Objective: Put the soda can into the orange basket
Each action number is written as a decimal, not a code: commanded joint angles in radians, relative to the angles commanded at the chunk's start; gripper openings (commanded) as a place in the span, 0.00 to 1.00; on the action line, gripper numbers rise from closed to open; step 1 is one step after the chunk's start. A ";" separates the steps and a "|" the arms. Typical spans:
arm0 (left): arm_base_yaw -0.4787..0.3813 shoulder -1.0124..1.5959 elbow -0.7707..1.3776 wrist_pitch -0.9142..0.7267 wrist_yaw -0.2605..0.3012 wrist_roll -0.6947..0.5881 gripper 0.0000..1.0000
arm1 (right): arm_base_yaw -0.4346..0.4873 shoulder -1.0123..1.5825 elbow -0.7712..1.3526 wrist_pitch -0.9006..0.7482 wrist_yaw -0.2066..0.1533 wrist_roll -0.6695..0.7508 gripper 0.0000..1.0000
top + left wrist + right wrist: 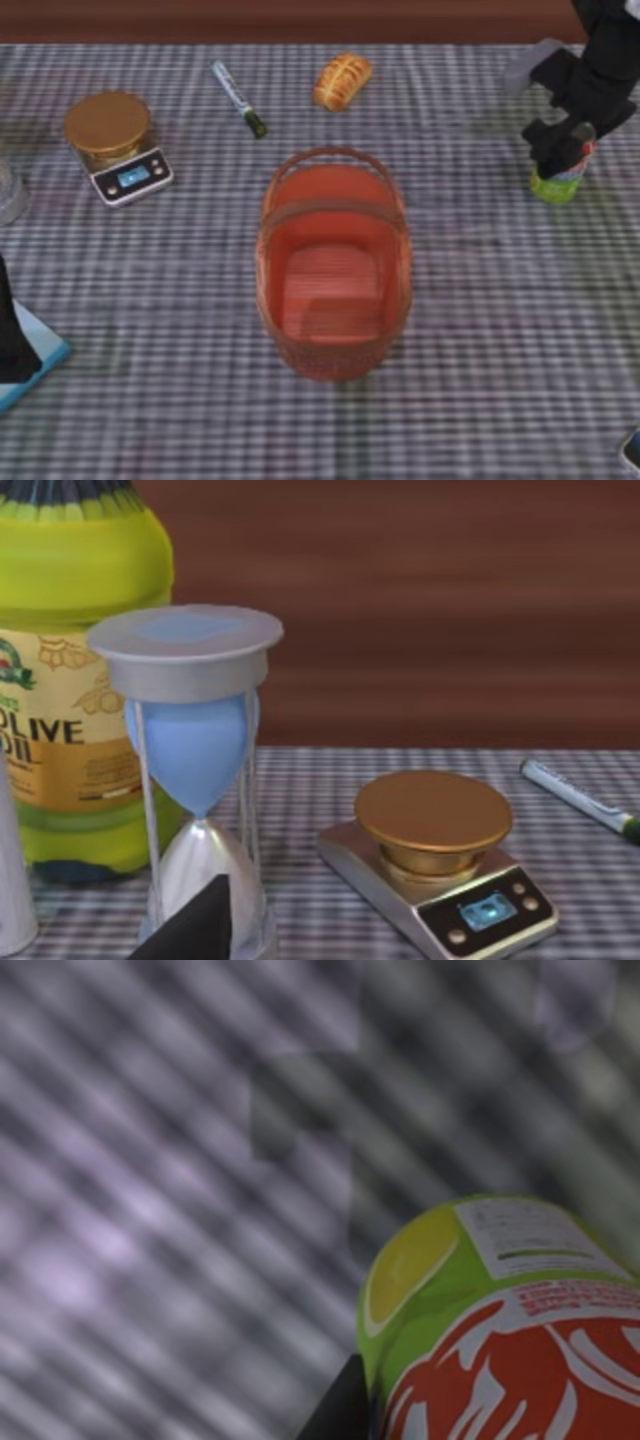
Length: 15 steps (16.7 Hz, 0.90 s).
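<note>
The checked grey-and-white cloth-covered table (480, 330) carries everything. Largest on it is the oval orange-red smooth plastic basket (333, 265) with an arched hoop handle and ribbed bottom; it stands at the table's middle, well apart from the right gripper (562, 152), toward the table's left of it and nearer the front edge.

The right gripper is at the table's right, toward the far edge, holding the small cylindrical soda can (560, 180) with red upper part and lime-green lower part. The can is held up off the cloth, and its green base shows just below the black fingers. In the right wrist view the can (500, 1330) fills the near corner with one dark finger (345, 1410) against its side, so the fingers appear clamped on the can.

Far to the left of that gripper sits a silver kitchen scale with a golden round top (115, 145). Between scale and gripper, along the far edge, lie a golden-brown bread roll (342, 80) and a white marker pen with a dark cap (238, 98).

The left gripper (12, 345) is parked at the table's left edge; whether its fingers are apart I cannot tell.
</note>
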 joint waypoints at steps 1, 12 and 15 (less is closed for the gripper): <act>0.000 0.000 0.000 0.000 0.000 0.000 1.00 | 0.000 0.000 0.000 0.000 0.000 0.000 0.00; 0.000 0.000 0.000 0.000 0.000 0.000 1.00 | 0.002 -0.009 -0.014 0.030 -0.019 0.010 0.00; 0.000 0.000 0.000 0.000 0.000 0.000 1.00 | 0.021 -0.040 -0.074 0.157 -0.091 0.050 0.00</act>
